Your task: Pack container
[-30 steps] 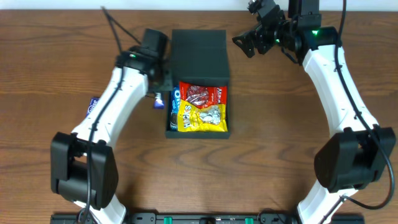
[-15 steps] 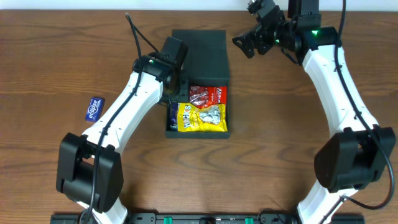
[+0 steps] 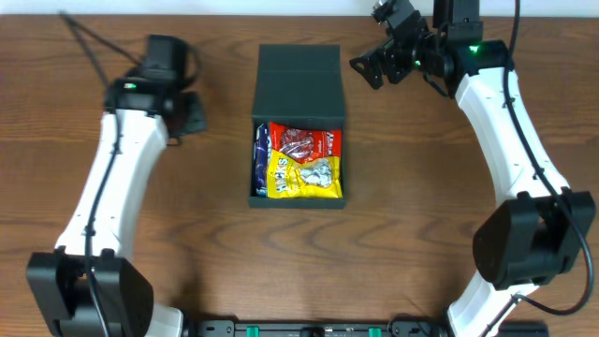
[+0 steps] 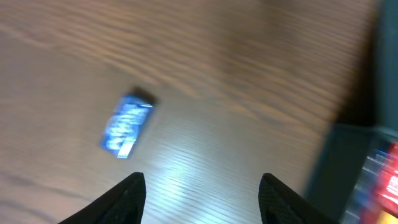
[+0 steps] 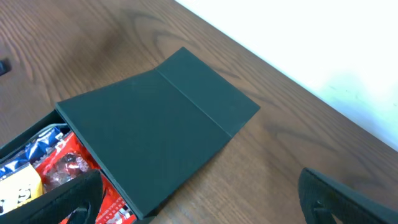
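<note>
Container sits open; only the left wrist view shows the blue packet beyond the empty, wide-open left tool.

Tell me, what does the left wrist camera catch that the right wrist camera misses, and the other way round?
Only the left wrist view shows a small blue packet lying loose on the table, ahead of the open, empty left gripper. Only the right wrist view shows the whole hinged lid folded back flat and the open right gripper. Both show the dark teal container, a red and a yellow packet inside it, and the brown wooden table.
</note>
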`<state>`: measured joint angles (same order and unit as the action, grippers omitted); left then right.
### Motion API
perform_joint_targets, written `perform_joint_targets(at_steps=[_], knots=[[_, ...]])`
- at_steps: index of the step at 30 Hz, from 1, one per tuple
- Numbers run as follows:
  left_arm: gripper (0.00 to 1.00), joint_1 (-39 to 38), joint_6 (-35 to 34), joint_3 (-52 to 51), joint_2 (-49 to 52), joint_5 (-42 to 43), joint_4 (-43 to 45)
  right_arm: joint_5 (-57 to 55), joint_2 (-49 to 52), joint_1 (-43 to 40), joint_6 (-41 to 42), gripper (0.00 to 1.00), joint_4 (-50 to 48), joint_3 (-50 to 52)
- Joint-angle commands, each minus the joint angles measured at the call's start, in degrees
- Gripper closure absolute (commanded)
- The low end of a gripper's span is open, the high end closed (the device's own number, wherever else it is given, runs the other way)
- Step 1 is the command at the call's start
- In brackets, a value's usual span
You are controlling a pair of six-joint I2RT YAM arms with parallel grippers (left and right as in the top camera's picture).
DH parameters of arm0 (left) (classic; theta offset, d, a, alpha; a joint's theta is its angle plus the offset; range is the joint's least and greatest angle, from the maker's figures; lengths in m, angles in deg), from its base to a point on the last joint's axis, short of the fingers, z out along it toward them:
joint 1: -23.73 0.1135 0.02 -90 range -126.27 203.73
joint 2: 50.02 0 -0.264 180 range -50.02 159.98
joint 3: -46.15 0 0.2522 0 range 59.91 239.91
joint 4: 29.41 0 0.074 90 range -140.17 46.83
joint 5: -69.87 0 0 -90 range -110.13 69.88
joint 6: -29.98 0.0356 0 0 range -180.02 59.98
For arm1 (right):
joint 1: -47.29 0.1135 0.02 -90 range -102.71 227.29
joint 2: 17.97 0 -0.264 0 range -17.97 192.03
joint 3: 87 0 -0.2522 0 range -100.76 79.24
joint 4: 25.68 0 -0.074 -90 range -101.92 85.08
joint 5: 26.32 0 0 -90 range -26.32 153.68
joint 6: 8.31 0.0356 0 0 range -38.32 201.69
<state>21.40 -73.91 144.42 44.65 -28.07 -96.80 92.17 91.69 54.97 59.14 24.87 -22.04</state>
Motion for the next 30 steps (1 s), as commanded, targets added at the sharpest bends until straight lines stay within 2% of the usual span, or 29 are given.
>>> perform_joint_targets(at_steps=[1, 7, 11, 15, 24, 30], knots=[[0.41, 3.8, 5.0, 0.1, 0.7, -1.7, -0.3, 0.0, -0.3, -0.5, 0.9, 0.01, 0.1, -0.5], [0.4, 9.2, 12.4, -2.5, 0.7, -1.6, 1.2, 0.0, -0.3, -0.5, 0.9, 0.01, 0.0, -0.5], [0.32, 12.4, 18.6, -7.6, 0.8, 0.0, 5.0, 0.0, -0.3, -0.5, 0.9, 0.01, -0.2, -0.5], [0.2, 14.6, 24.2, -14.2, 0.9, 5.3, 11.8, 0.0, -0.3, -0.5, 0.9, 0.01, -0.2, -0.5], [0.19, 15.2, 25.9, -24.1, 3.7, 5.0, 25.1, 0.0, -0.3, -0.5, 0.9, 0.01, -0.6, -0.5], [0.2, 15.2, 26.1, -24.2, 8.4, 5.0, 26.9, 0.0, -0.3, -0.5, 0.9, 0.01, -0.6, -0.5]])
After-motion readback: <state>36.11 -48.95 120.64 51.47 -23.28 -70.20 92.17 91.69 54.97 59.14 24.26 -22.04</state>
